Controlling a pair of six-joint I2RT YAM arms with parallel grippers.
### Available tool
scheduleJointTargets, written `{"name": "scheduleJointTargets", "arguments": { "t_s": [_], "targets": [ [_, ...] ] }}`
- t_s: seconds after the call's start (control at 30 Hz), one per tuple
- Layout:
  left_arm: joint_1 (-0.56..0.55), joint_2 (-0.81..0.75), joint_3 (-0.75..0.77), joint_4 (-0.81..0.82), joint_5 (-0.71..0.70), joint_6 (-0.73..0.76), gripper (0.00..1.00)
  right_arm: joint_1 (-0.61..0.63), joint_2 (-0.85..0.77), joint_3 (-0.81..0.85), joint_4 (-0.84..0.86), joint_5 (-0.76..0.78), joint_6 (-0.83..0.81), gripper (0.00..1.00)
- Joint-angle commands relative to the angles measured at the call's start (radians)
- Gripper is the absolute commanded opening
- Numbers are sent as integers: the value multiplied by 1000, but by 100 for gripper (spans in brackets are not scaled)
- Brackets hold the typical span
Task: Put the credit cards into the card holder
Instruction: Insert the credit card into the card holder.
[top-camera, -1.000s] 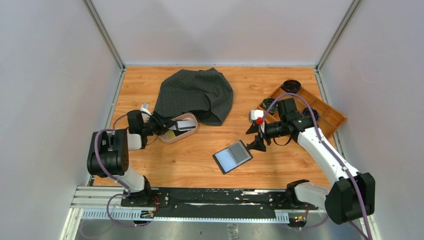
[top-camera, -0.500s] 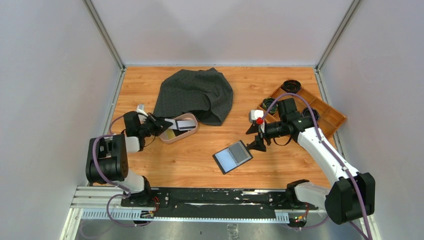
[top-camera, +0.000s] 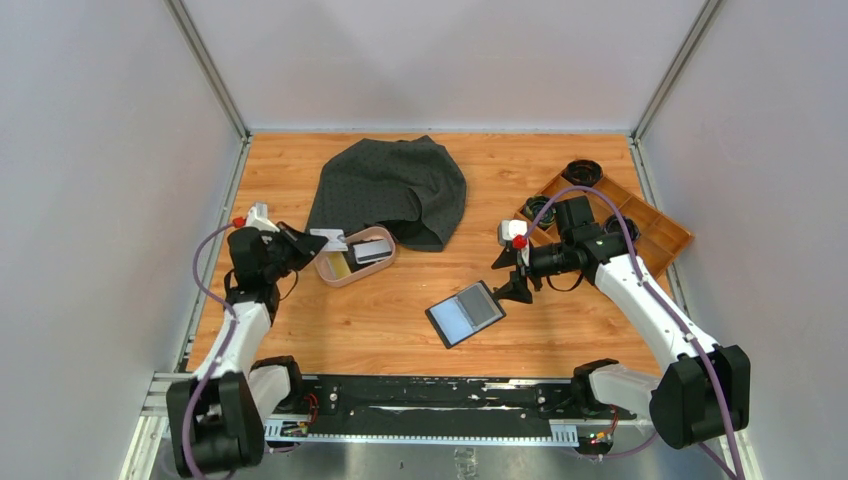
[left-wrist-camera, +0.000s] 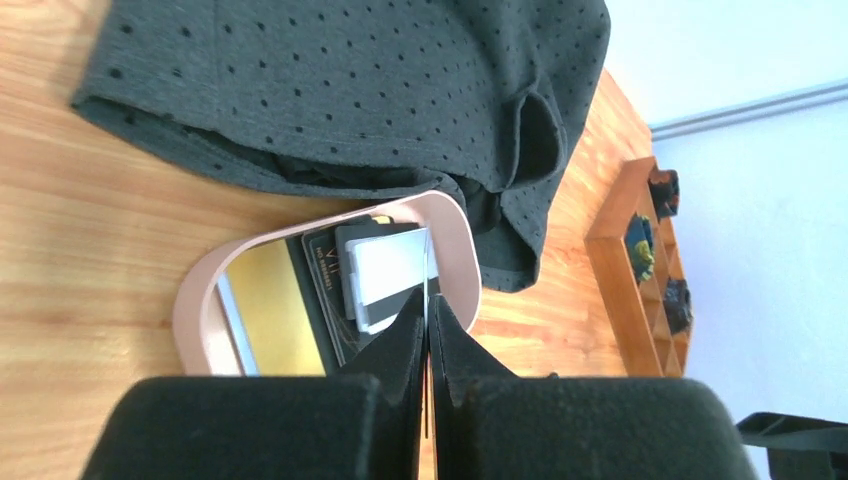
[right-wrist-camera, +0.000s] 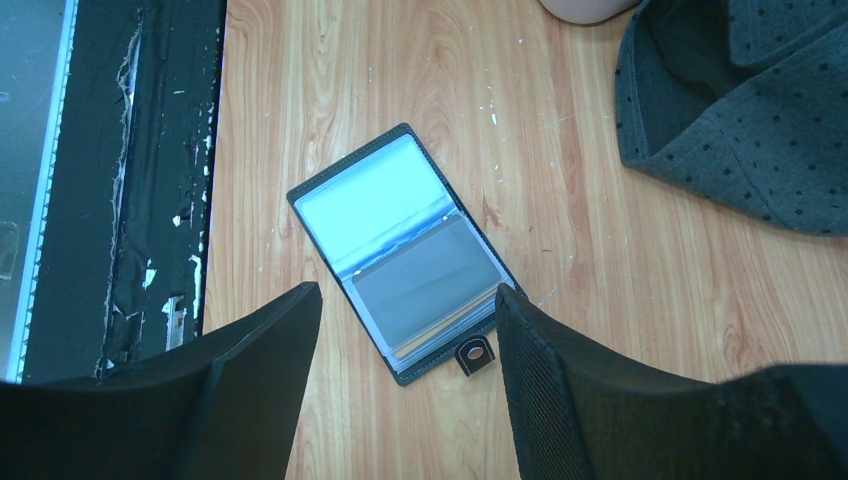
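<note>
The left end effector (left-wrist-camera: 428, 322), newly clamped on a credit card (top-camera: 329, 238), is drawing it back from the pink dish (top-camera: 336, 279), ready for the card holder (top-camera: 466, 313); the right end effector (top-camera: 507, 278) is hanging open.

Card holder (right-wrist-camera: 400, 255): black bifold lying open and flat on the wood tabletop (right-wrist-camera: 300, 80), pockets up, snap tab at one edge, a grey card in one pocket. Credit cards (left-wrist-camera: 330, 285) in yellow, dark and pale grey overlap flat in the pink dish (left-wrist-camera: 195, 300). One pale card (top-camera: 328, 238) is held edge-on over the dish, pinched in the left gripper (left-wrist-camera: 427, 318).
</note>
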Motion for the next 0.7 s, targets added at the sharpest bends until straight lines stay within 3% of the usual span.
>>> {"name": "scheduleJointTargets", "arguments": {
  "t_s": [0.0,0.1,0.23,0.33,0.47,0.67],
  "targets": [
    [6,-173,30,-285,-128,101,0,-1,-1,-8,-32,-34,-22,68],
    [5,-243,58,-348,-99,128,0,2,-1,-8,-33,-38,-25,68],
    [-1,-241,49,-224,138,84,0,5,-5,-14,-37,-62,-29,69],
    [-76,-228,76,-217,246,141,0,7,-7,-11,-56,-94,-44,69],
    [-307,-256,103,-217,235,223,0,14,-12,-12,-66,-145,-45,71],
    [-645,-233,109,-160,92,357,0,27,-11,-8,-87,-192,-38,74]
  ]
}}
